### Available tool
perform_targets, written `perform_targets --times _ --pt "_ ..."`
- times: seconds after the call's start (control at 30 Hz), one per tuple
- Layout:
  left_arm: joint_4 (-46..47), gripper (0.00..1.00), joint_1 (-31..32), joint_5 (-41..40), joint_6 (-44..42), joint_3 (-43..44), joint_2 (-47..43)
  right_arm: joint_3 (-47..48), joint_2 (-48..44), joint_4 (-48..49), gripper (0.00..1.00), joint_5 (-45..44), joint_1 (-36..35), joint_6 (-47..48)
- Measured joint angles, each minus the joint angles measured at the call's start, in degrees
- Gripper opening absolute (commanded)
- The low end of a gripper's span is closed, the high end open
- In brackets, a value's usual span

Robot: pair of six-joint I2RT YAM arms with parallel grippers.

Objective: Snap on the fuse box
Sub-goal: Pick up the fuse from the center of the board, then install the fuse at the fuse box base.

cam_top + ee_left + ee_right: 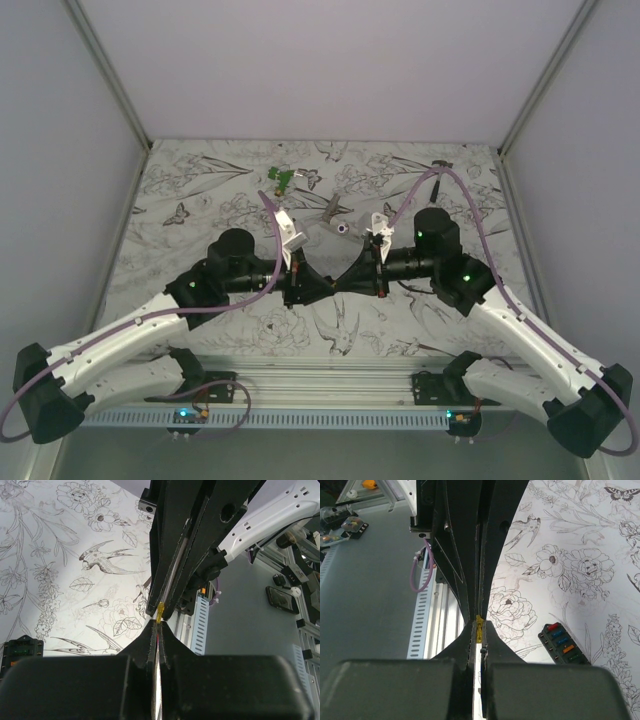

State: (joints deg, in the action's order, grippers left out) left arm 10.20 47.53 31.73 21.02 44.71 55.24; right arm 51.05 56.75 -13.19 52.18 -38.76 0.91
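Top view, hands: the left gripper (325, 286) and the right gripper (346, 280) met tip to tip over the flower-printed table (200, 200).
Top view, beyond the hands: a green clip (283, 178) and a grey metal tool (333, 212) lay past the fingertips, well apart from them.
Left wrist, grip: the flat black fingers were pressed together on a small yellow piece (159, 612), which stuck out at their tips.
Left wrist, box: the fuse box (20, 647), black, rectangular plastic, lay on the table to the left of the fingers, apart from them, partly hidden by the wrist.
Right wrist, grip: these fingers were also closed on the yellow piece, meeting the left gripper's tips.
Right wrist, box: the fuse box (562, 644) lay to the right of the fingers, not touching them.
Right wrist, contents: its slots held small red, blue, orange and green blocks in rows.
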Motion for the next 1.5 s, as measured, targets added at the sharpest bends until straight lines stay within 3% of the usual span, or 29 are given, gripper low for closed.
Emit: perform_targets --times 0.07,0.23,0.3,0.6,0.9,1.17,1.5 --pt "0.00 0.01 0.00 -0.09 -0.13 0.00 0.00 0.00 -0.02 -0.07 0.00 0.00 0.02 0.13" --pt "0.04 0.25 -0.02 -2.49 -0.46 -0.24 0.00 0.07 -0.02 -0.63 0.00 -1.75 0.07 0.33" --pt "0.02 0.30 -0.35 -4.42 -0.39 -0.70 0.02 0.28 0.24 -1.53 0.00 -3.85 0.07 0.26" --pt "-5.01 0.41 -7.87 -15.23 5.20 -2.40 4.09 1.01 5.49 -3.76 0.00 -22.25 -0.13 -4.94" --pt "-11.58 0.52 -16.61 -17.92 15.19 -3.32 13.03 1.22 9.94 -5.95 0.00 -44.54 -5.35 -12.59" --pt "-13.07 0.55 -18.40 -15.78 19.76 -3.13 22.93 3.74 20.35 -8.98 0.00 -60.35 -11.72 -18.18" --pt "-13.27 0.48 -19.06 -13.14 21.49 -1.31 29.64 7.93 30.25 -9.92 0.00 -69.16 -16.17 -21.27"
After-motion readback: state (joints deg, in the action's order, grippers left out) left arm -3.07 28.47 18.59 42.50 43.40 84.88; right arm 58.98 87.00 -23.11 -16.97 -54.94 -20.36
